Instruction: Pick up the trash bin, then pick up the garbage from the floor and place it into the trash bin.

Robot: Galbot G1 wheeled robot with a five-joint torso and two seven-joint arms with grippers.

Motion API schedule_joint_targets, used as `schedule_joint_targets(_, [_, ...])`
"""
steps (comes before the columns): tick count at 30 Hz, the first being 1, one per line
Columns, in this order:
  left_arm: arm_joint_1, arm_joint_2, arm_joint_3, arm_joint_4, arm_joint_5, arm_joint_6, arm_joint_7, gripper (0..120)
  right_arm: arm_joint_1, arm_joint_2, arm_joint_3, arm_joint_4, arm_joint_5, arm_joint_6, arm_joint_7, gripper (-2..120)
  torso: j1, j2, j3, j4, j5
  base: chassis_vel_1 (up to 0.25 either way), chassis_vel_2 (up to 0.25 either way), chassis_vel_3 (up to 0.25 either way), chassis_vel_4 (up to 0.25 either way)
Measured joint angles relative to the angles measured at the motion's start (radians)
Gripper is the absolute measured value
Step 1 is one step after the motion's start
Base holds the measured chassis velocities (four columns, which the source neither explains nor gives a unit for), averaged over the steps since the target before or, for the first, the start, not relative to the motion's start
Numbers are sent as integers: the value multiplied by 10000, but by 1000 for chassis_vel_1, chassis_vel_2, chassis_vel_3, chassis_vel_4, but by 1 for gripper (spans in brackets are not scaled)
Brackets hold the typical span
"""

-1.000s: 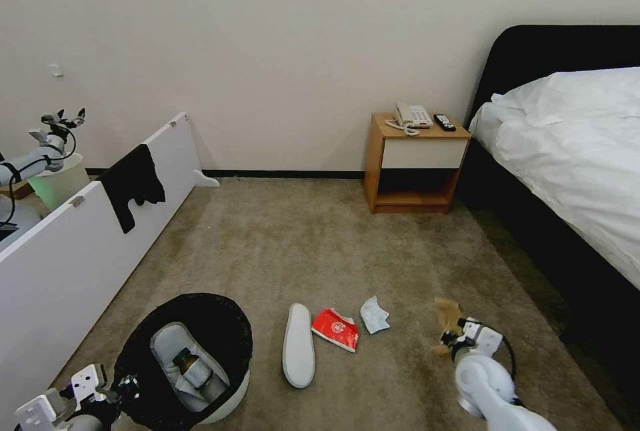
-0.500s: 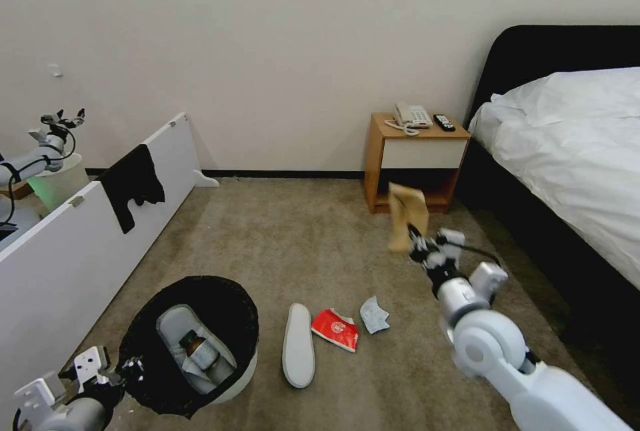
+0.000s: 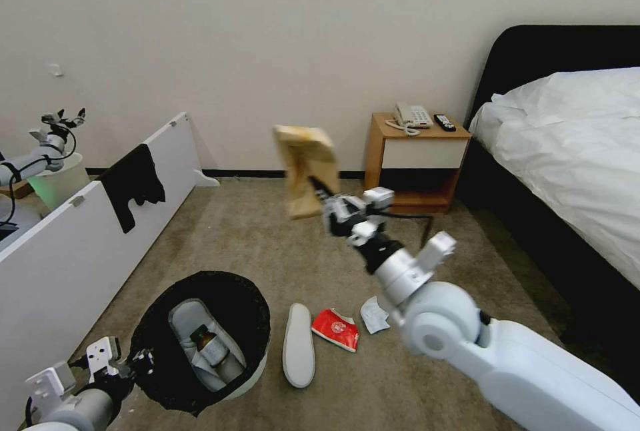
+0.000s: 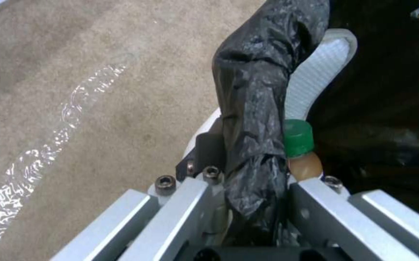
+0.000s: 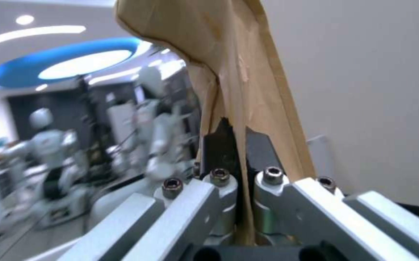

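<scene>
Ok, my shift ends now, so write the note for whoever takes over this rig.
Left gripper: shut on the trash bin rim, holding its black liner.
Right gripper: shut on the brown paper bag, held raised in the air above the carpet, not yet over the bin.
Done: one white slipper and a bottle lie in the bin.
Left: drop the bag in; then the other slipper, red packet and pale-blue mask from the floor.

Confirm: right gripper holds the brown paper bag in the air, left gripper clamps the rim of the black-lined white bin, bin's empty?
Not empty. The head view shows a white slipper and a bottle inside the black-lined white bin. The rest stands: right gripper holds the brown paper bag, left gripper clamps the rim.
</scene>
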Motion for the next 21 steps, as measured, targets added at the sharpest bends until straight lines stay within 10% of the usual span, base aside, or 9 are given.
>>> schedule_joint_targets(21, [-6,317,10,-87,-78,0,28,1,2100,635,-3623,-749,-887,-762,332,0,0,0,0,0,1,0,0,0,0])
